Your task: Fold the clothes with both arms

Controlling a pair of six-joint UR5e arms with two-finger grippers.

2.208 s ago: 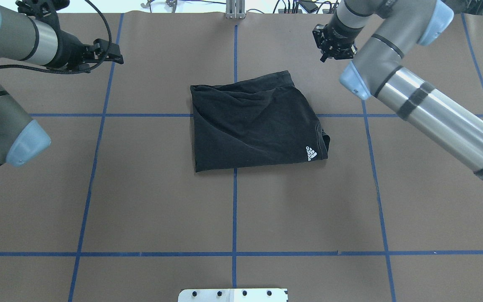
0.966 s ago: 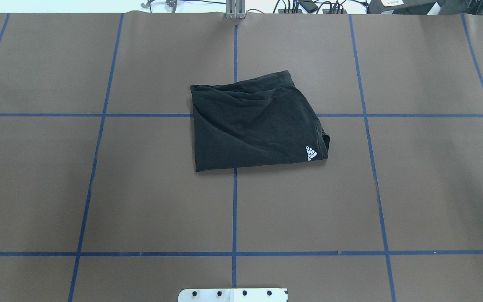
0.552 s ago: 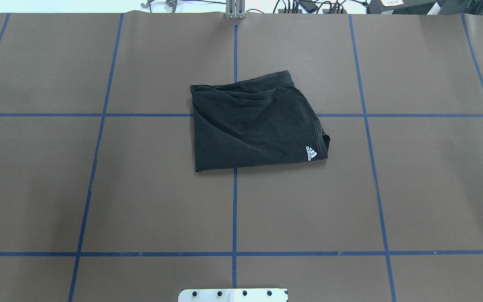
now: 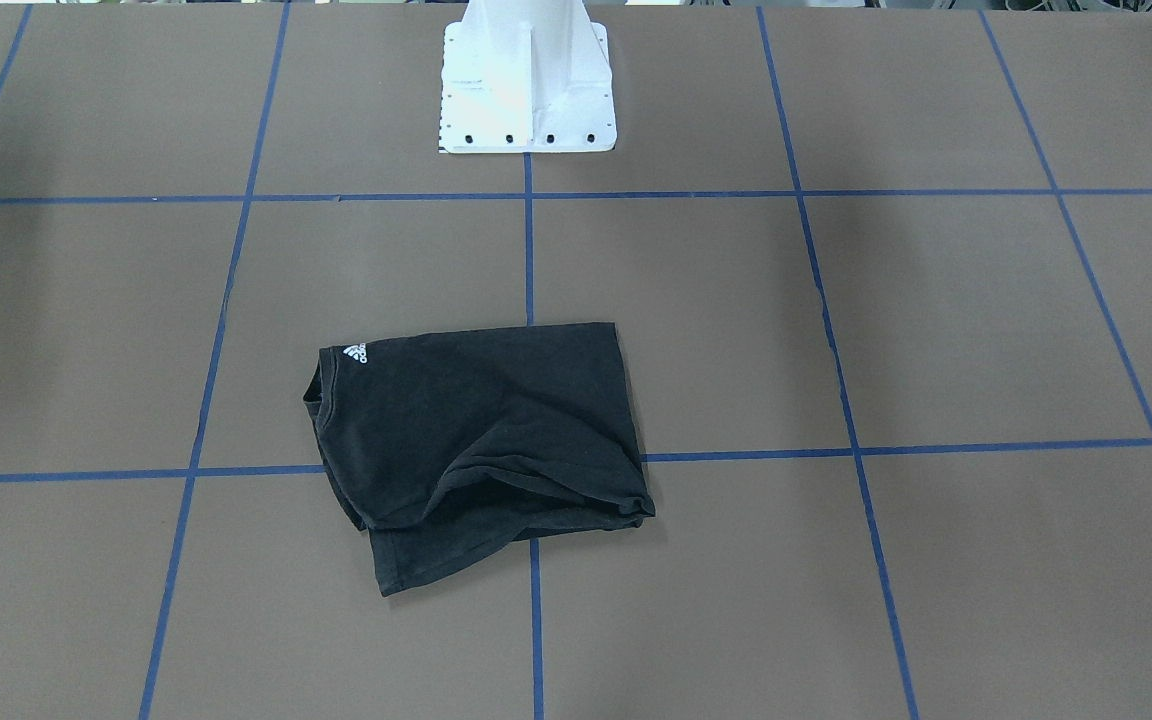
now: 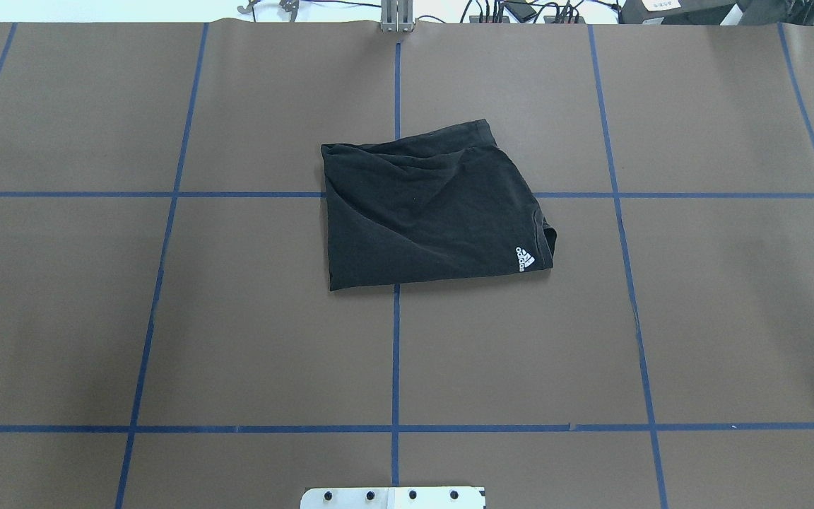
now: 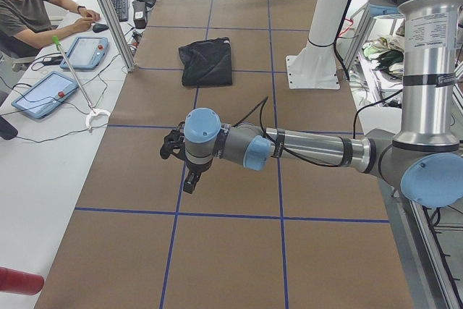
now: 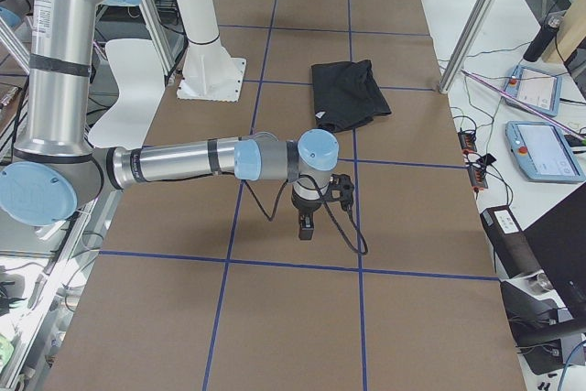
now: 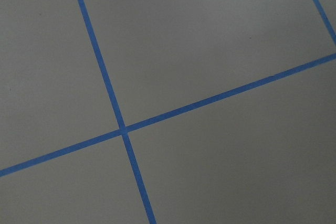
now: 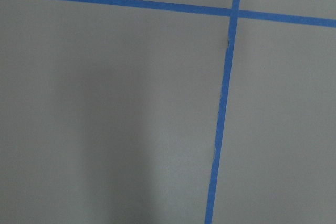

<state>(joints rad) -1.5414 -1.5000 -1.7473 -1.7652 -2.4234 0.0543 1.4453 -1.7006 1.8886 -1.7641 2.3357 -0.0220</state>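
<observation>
Seemingly finished, the shirt [image 5: 428, 212] lies folded mid-bench [image 5: 697, 318] over crossing tape [image 5: 396, 339], while the left end effector [image 6: 189, 180] and right end effector [image 7: 307, 226] hover well apart from it, likely parked clear; apart or together, I cannot tell.

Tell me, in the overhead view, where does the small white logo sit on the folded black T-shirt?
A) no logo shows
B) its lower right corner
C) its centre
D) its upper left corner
B: the white logo sits at the lower right corner of the T-shirt, beside the collar opening.
</observation>
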